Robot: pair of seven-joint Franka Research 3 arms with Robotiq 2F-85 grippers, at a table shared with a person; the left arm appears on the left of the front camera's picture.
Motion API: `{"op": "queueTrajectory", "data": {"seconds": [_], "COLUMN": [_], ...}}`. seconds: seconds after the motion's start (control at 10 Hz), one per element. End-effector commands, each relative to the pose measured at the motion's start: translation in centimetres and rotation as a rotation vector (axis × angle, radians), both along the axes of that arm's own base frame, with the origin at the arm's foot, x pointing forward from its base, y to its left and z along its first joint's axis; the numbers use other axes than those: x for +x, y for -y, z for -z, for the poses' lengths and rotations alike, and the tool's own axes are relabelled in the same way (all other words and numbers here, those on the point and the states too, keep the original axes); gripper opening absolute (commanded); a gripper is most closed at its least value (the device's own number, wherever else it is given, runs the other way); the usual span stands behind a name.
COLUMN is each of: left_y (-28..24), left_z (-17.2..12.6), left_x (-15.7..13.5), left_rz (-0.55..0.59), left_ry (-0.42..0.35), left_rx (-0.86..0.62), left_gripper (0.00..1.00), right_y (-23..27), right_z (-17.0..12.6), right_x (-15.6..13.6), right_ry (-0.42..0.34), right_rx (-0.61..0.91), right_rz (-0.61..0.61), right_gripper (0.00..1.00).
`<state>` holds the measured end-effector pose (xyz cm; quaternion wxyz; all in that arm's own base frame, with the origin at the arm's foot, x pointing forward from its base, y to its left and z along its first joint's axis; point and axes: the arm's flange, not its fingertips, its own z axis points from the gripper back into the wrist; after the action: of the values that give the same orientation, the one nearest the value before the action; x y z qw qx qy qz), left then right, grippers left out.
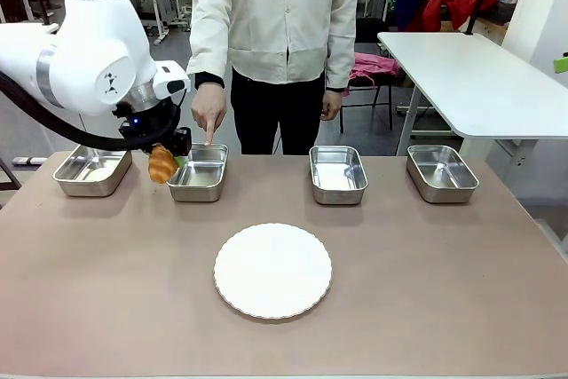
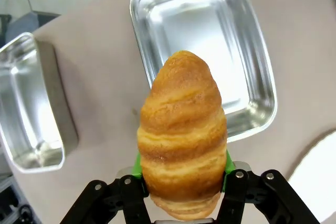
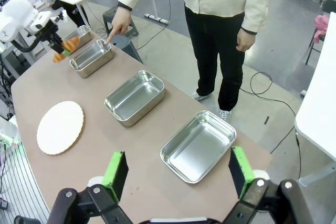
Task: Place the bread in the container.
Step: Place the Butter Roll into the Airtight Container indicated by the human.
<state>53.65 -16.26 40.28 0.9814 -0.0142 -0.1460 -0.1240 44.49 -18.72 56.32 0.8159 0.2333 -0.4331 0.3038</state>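
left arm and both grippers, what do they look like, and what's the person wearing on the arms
The left arm is glossy white with rounded joints, a grey ring, a small black marking and a black cable beneath. The left gripper and right gripper have black linked fingers with bright green pads. The person's sleeves are cream with dark cuffs.

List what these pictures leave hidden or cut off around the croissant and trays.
- Front view: left end effector fingers, behind the croissant and wrist.
- Left wrist view: pointed tray near wall, behind the croissant; other tray cut by the left edge.
- Right wrist view: leftmost tray behind the arm.
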Motion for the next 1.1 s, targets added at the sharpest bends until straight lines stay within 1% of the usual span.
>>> {"op": "queueTrajectory", "data": {"seconds": [0.0, 0.1, 0.3, 0.5, 0.7, 0.8, 0.9, 1.0], "left_y": [0.0, 0.2, 0.8, 0.9, 1.3, 1.5, 1.6, 1.4], "left_z": [0.7, 1.6, 1.5, 2.3, 2.5, 2.5, 2.5, 2.5], "left_x": [2.8, 3.8, 5.3, 6.7, 7.4, 7.4, 7.4, 7.3], "left_rz": [0.028, 0.044, 0.06, 0.053, 0.06, 0.038, 0.052, 0.043], "left_ry": [-0.007, -0.014, -0.011, -0.032, -0.042, -0.04, -0.045, -0.049], "left_rx": [-0.037, -0.055, -0.053, -0.064, -0.081, -0.1, -0.088, -0.095], "left_gripper": [0.56, 0.56, 0.56, 0.56, 0.56, 0.58, 1.0, 1.0], "right_y": [0.0, 0.0, 0.0, 0.0, 0.0, 0.0, 0.0, 0.0], "right_z": [-0.2, -0.2, -0.2, -0.2, -0.2, -0.2, -0.2, -0.2], "right_x": [0.0, 0.0, 0.0, 0.0, 0.0, 0.0, 0.0, 0.0], "right_ry": [0.007, 0.007, 0.007, 0.007, 0.007, 0.007, 0.007, 0.007], "right_rx": [0.006, 0.006, 0.006, 0.006, 0.006, 0.006, 0.006, 0.006], "right_rz": [-0.006, -0.006, -0.006, -0.006, -0.006, -0.006, -0.006, -0.006], "right_gripper": [1.0, 1.0, 1.0, 1.0, 1.0, 1.0, 1.0, 1.0]}}
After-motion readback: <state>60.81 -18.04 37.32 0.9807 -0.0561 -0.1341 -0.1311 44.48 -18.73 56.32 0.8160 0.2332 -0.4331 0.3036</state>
